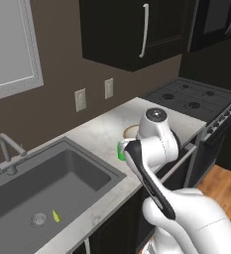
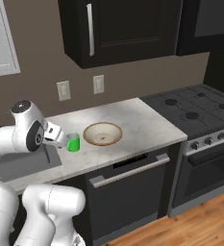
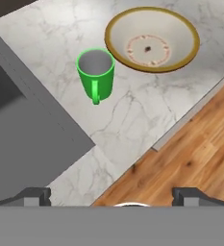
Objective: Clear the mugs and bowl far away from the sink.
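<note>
- Two task things in reach of the eye: green mug (image 3: 95,72) and bowl (image 3: 152,39), both standing on the marble table (image 3: 132,115).
- Pincer (image 3: 111,194) spread wide, tips far apart, gripping nothing, hanging above the table's front edge.
- Green mug ahead of the pincer and a little toward its left tip, upright, handle turned back toward the pincer.
- Bowl farther ahead and toward the right tip, just beside the mug, apparently not touching; cream inside, brown-gold rim, speckled centre.
- Sink (image 1: 42,193) off to the left of the pincer, dark grey, near the mug; grey faucet (image 1: 10,154) at its back edge; small yellow-green scrap (image 1: 55,216) lying by the drain (image 1: 38,219).
- Wooden floor (image 3: 195,158) below the right tip, past the table's edge.
- Stove (image 2: 200,113) well beyond the bowl, to the right; dishwasher front (image 2: 128,192) under the table; dark cupboards (image 2: 118,29) above.
</note>
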Available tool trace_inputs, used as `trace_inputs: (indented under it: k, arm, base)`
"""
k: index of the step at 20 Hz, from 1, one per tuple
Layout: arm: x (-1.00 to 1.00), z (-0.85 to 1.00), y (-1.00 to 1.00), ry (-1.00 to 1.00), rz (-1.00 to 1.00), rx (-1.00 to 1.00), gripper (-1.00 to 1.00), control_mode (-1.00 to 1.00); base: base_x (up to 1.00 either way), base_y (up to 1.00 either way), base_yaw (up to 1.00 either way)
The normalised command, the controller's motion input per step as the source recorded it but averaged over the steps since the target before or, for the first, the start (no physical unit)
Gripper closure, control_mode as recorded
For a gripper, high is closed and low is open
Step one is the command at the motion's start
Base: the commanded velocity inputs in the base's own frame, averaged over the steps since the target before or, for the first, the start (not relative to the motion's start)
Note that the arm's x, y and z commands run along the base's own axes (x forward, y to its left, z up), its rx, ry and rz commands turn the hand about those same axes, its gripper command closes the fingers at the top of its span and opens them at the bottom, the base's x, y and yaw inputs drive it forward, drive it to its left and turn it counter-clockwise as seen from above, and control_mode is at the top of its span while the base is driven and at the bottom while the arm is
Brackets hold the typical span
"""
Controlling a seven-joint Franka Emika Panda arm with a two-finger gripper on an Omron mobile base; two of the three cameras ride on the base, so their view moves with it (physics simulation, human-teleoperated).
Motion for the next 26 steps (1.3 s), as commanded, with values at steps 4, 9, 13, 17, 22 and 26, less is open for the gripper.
trace_inputs:
  k: [4,9,13,17,22,26]
  arm:
    - [0.20,-0.15,0.00,0.00,0.00,0.03,-1.00,-1.00]
    - [0.25,-0.12,0.00,0.00,0.00,0.00,-1.00,-1.00]
    - [0.31,-0.16,0.00,0.00,0.00,0.00,-1.00,-1.00]
    - [0.27,-0.17,0.00,0.00,0.00,0.00,-1.00,-1.00]
    - [0.31,-0.14,0.00,0.00,0.00,0.00,-1.00,-1.00]
    - [0.34,-0.16,0.00,0.00,0.00,0.00,-1.00,-1.00]
  base:
    - [0.00,0.00,0.00]
    - [0.00,0.00,0.00]
    - [0.00,0.00,0.00]
    - [0.00,0.00,0.00]
    - [0.00,0.00,0.00]
    - [0.00,0.00,0.00]
